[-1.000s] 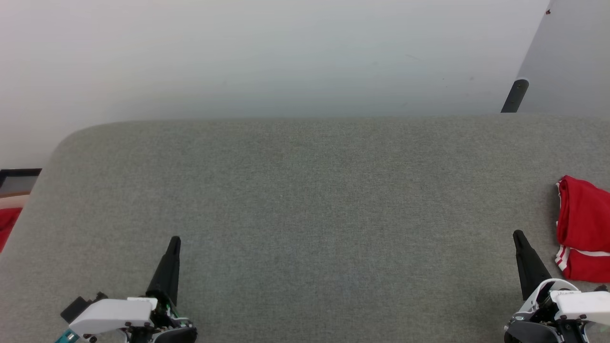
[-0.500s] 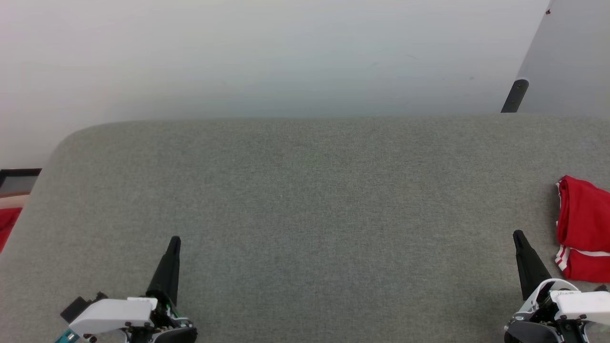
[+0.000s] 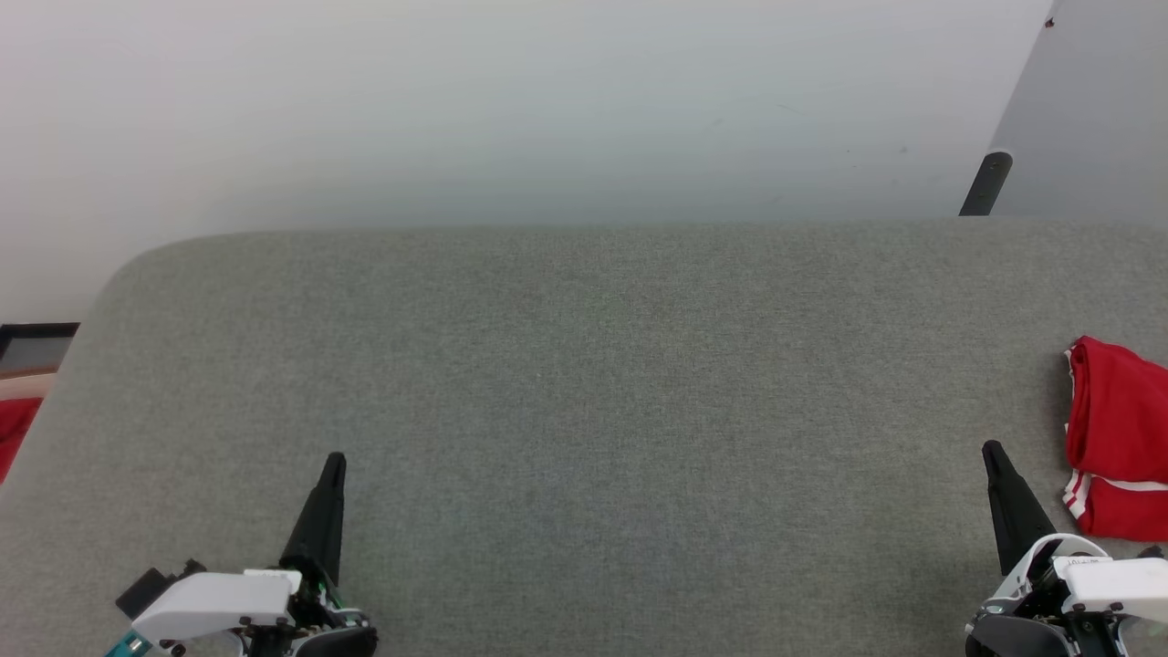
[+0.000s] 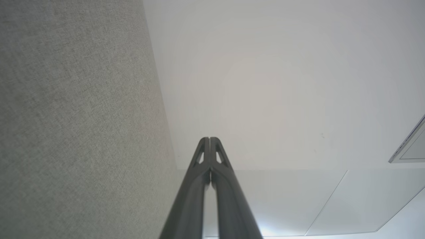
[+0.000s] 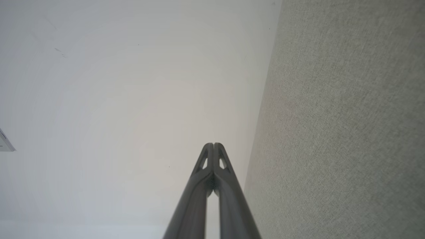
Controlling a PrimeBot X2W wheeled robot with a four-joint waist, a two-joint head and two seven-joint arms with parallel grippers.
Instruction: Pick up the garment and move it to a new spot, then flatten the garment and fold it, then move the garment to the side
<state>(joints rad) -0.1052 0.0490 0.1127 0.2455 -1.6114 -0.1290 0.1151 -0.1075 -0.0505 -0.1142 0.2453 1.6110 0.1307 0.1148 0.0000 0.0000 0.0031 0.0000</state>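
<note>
Pincers are closed and empty: left pincer [image 3: 334, 462] and right pincer [image 3: 991, 451] sit low over the grey table [image 3: 584, 383]. The garment [image 3: 1115, 429] lies folded at the table's right edge, just beside the right pincer. It looks set aside, so any retreat should steer wide of its folds.

both arms at rest pose: left gripper [image 3: 334, 461] low left, right gripper [image 3: 992, 450] low right, fingers pointing up the head view, tilted slightly inward. both pinched fully closed, fingertips touching, nothing held between them
</note>
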